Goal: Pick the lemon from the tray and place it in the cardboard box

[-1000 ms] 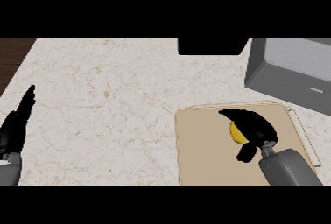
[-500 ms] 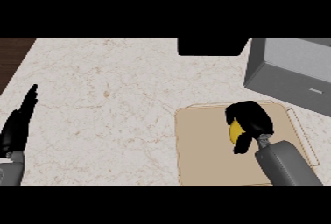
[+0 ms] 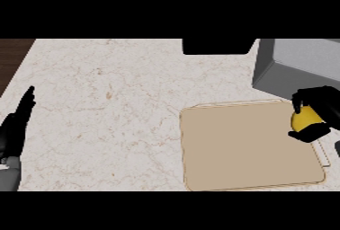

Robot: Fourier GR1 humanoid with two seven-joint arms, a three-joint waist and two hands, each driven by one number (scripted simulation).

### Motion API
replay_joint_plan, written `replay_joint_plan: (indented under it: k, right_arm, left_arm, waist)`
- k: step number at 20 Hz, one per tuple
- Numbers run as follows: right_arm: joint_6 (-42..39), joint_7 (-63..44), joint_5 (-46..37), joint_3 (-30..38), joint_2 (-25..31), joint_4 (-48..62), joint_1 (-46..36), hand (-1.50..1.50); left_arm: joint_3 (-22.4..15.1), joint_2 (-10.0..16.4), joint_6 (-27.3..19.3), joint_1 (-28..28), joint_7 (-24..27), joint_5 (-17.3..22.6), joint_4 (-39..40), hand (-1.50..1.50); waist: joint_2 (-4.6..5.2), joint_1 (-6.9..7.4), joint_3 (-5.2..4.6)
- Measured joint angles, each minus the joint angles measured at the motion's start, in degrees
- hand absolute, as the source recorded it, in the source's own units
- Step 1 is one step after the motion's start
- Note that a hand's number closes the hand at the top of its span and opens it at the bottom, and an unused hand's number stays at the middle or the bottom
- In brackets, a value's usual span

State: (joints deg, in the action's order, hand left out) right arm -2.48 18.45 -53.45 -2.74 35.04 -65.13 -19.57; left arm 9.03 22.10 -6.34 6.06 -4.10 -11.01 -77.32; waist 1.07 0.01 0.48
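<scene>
Head view shows the right hand (image 3: 323, 100) at the right edge of the frame, curled round the yellow lemon (image 3: 303, 120). The lemon is over the upper right part of the tan tray (image 3: 246, 152), just below the grey box (image 3: 299, 63) in the upper right corner. The left hand (image 3: 16, 131) rests at the left edge, fingers straight and pointing up.

The worktop (image 3: 119, 112) is off-white marble with faint brownish veins. Plain tan tray (image 3: 246, 148). The lemon (image 3: 304, 120) at the tray's right edge is bright yellow, and the right robot hand (image 3: 319, 96) round it is black. Grey box (image 3: 292, 67) beyond the tray, and the left robot hand (image 3: 13, 130) is black too.
</scene>
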Motion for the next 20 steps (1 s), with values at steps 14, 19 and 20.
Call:
replay_joint_plan:
  k: [14,19,20]
  right_arm:
    - [-3.9,36.0,19.3,18.7,18.5,16.7,-8.0,1.50]
    - [-6.7,38.9,23.3,19.6,21.9,22.8,-10.6,1.50]
    - [-7.5,38.9,24.1,19.5,22.3,23.8,-11.5,1.50]
  left_arm:
    - [-0.7,-0.4,0.3,0.9,0.8,-0.1,-0.2,0.00]
    - [-1.5,-0.8,0.6,2.0,0.9,-0.4,-0.1,0.00]
    - [-1.6,-0.8,0.6,2.4,0.9,-0.6,0.1,0.00]
  waist:
    - [1.04,2.32,0.45]
    - [1.19,3.82,0.28]
    - [1.19,4.00,0.24]
